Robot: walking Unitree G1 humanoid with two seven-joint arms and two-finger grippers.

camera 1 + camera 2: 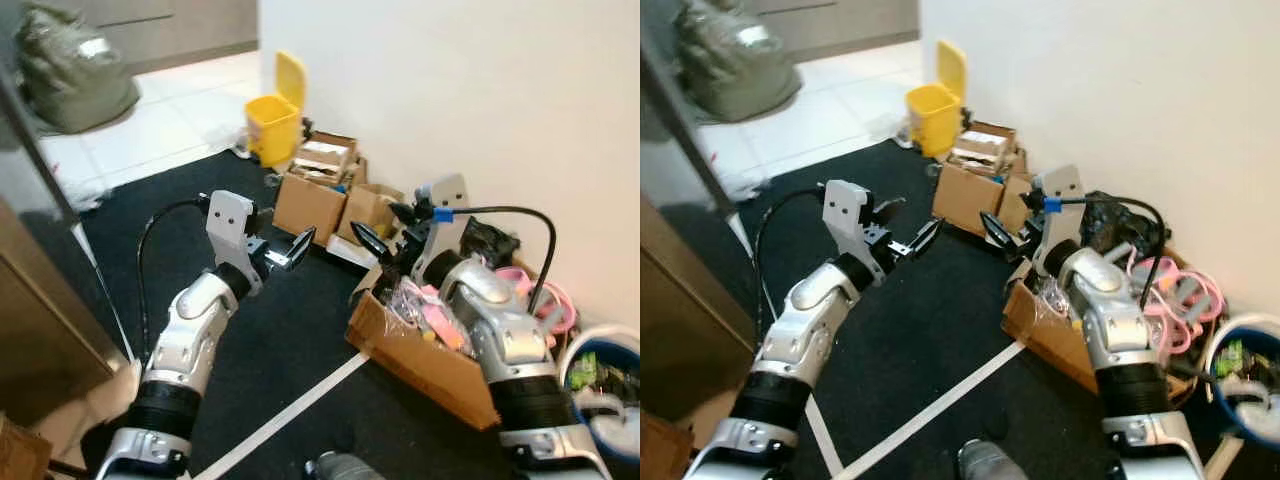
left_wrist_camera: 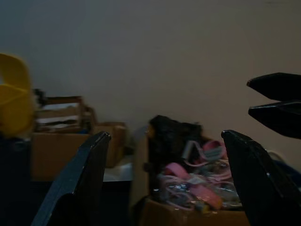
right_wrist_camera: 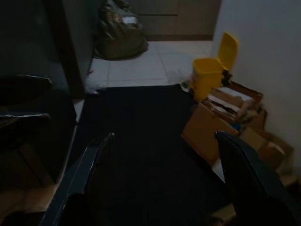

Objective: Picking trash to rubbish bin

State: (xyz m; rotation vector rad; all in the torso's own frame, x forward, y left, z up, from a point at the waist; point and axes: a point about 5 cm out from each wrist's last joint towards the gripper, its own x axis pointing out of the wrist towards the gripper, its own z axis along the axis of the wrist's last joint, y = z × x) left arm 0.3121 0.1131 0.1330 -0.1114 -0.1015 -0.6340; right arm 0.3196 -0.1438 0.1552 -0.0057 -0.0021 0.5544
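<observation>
A yellow rubbish bin (image 1: 272, 126) with its lid up stands against the white wall at the far end of the black carpet. To the near right lies an open cardboard box (image 1: 418, 364) full of trash (image 1: 436, 322): pink pieces and clear plastic wrap. My right gripper (image 1: 386, 226) is open and holds nothing, hovering just above the far corner of that box. My left gripper (image 1: 285, 238) is also open and bare, raised over the carpet to the left of the box and pointing toward it. The left wrist view looks at the trash box (image 2: 197, 190) between its fingers (image 2: 80, 183).
Several brown cardboard boxes (image 1: 310, 205) sit along the wall between the bin and the trash box. A black bag (image 1: 486, 240) lies in the back of the trash box, with a blue-and-white bucket (image 1: 600, 345) at the far right. A grey-green sack (image 1: 70, 65) rests on the tiles. A brown cabinet (image 1: 40, 320) stands on the left.
</observation>
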